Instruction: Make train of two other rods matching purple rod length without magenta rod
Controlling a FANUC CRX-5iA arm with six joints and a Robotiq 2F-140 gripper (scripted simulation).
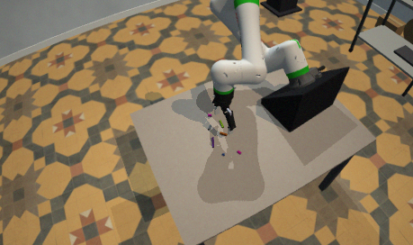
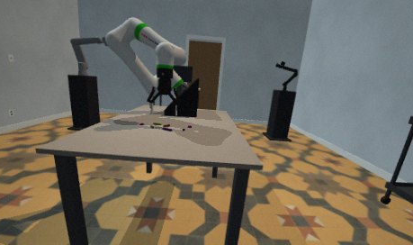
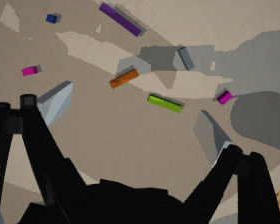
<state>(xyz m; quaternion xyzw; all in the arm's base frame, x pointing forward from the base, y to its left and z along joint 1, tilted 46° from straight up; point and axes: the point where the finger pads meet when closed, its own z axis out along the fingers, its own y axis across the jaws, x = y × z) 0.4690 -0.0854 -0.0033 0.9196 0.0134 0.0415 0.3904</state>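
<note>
My gripper is open and empty above the table. All rods lie apart. The lime rod lies nearest between the fingertips in the wrist view. The orange rod lies up-left of it, at a different angle. The blue rod is at the wrist view's upper left, the purple rod at its top. The grey rod lies above and right of the lime one.
One magenta rod lies at the wrist view's left, the other magenta rod at its right. A black wedge-shaped block stands by the arm's base on the table.
</note>
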